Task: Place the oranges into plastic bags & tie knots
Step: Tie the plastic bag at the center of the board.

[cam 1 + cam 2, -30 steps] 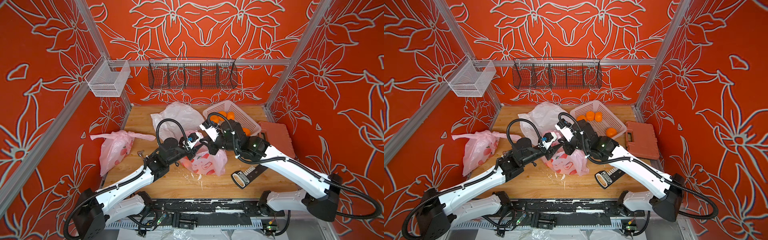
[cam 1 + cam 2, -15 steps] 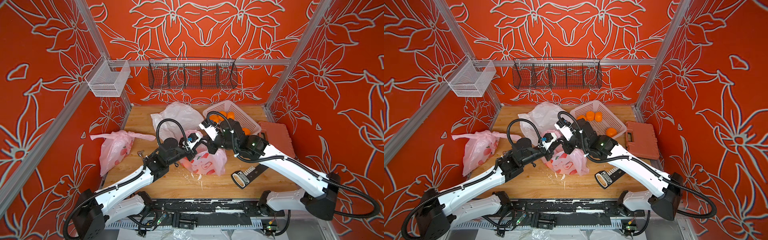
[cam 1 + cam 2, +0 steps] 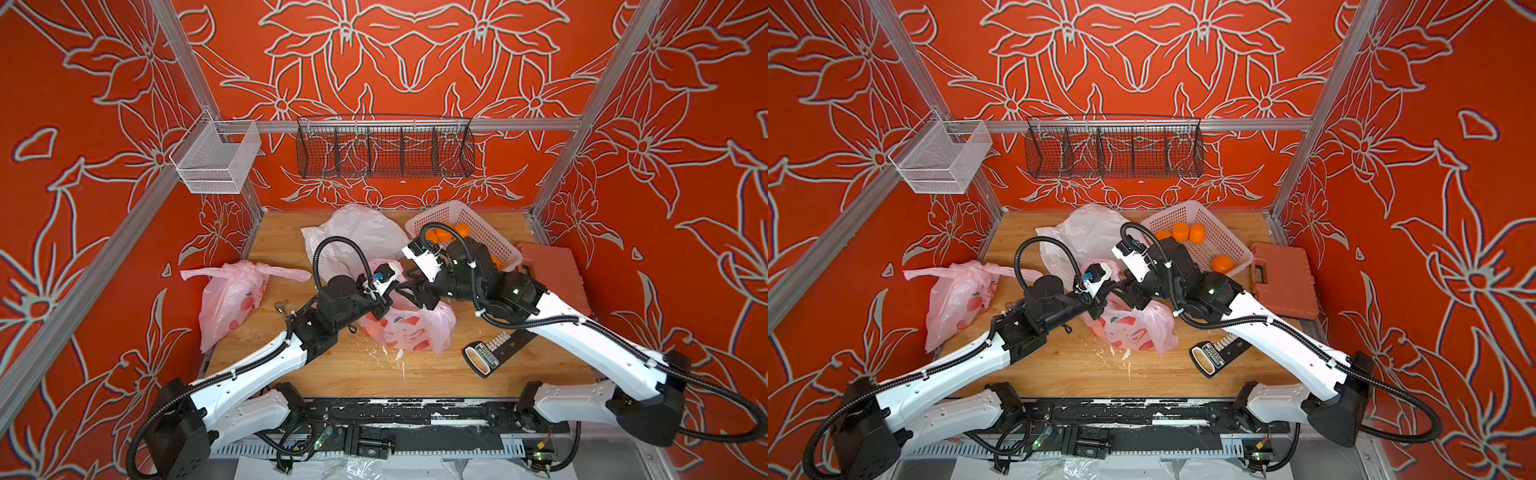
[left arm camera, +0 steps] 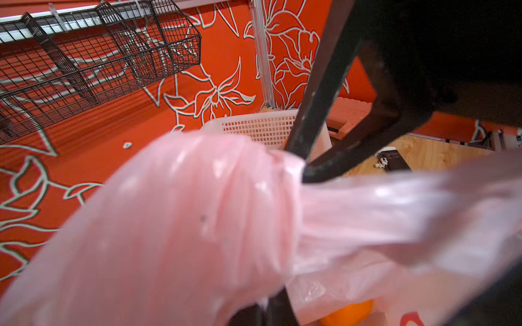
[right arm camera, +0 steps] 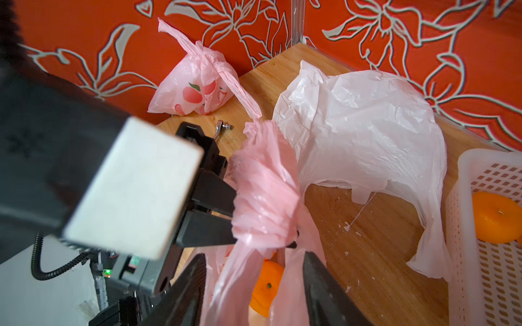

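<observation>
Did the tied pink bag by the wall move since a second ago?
No. The tied pink bag lies in the same spot at the wooden table's edge, against the red wall.

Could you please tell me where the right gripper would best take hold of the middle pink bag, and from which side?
Probably take the middle pink bag by the gathered strap hanging below the bunch that the shut left gripper pinches. It is narrow and lies inside the open right gripper, so close from above, across it.

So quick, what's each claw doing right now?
Left gripper: shut on the pink peach-print bag's bunched handle.
Right gripper: open, holding nothing.
</observation>
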You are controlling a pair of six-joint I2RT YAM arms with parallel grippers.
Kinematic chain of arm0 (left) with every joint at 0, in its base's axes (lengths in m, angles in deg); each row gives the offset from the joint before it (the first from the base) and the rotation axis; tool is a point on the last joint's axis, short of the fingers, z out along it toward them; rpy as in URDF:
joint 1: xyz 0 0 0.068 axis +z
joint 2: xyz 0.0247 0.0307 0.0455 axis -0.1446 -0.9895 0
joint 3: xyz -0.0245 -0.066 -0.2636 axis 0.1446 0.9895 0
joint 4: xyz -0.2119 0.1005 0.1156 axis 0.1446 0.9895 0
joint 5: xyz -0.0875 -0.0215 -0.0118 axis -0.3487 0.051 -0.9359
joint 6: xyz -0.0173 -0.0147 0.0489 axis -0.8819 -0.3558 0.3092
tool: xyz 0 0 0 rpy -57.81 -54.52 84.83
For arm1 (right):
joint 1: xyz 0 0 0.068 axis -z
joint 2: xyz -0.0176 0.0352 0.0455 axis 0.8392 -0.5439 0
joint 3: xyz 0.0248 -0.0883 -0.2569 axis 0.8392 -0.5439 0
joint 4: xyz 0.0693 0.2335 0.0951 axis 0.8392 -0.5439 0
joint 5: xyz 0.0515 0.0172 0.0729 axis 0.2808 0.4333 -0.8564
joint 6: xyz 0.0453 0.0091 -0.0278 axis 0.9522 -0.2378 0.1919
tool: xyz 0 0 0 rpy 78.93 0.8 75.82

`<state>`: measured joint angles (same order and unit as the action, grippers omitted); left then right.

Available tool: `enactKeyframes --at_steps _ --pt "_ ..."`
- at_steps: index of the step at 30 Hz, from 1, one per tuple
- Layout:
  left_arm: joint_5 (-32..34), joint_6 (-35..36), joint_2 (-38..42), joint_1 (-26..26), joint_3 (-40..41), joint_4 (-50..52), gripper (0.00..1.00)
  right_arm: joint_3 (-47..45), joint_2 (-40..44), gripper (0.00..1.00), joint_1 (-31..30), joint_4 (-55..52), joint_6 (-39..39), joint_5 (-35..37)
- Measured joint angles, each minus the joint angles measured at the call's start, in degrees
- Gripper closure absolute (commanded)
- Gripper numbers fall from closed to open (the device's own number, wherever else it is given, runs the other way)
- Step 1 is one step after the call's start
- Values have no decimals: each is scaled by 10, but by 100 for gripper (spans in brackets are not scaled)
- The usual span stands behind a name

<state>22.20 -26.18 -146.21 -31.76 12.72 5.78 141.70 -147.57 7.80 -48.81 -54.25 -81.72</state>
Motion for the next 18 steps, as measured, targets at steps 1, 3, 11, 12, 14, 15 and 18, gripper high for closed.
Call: enactKeyframes --at_steps 1,3,11,12,14,15,18 --pt "0 0 0 0 0 0 100 0 8 42 0 -5 3 0" --pt "2 0 0 0 0 0 100 0 23 41 0 -14 8 1" --pt "2 0 0 0 0 0 100 -9 70 45 0 -52 21 -4" --pt "2 0 0 0 0 0 100 -9 70 47 0 -56 23 -7" --pt "2 0 0 0 0 0 100 -9 70 48 0 -63 25 -10" --pt "2 0 0 0 0 0 100 -9 69 47 0 -68 26 -12" --pt "2 0 0 0 0 2 100 -9 64 45 0 -74 30 -24"
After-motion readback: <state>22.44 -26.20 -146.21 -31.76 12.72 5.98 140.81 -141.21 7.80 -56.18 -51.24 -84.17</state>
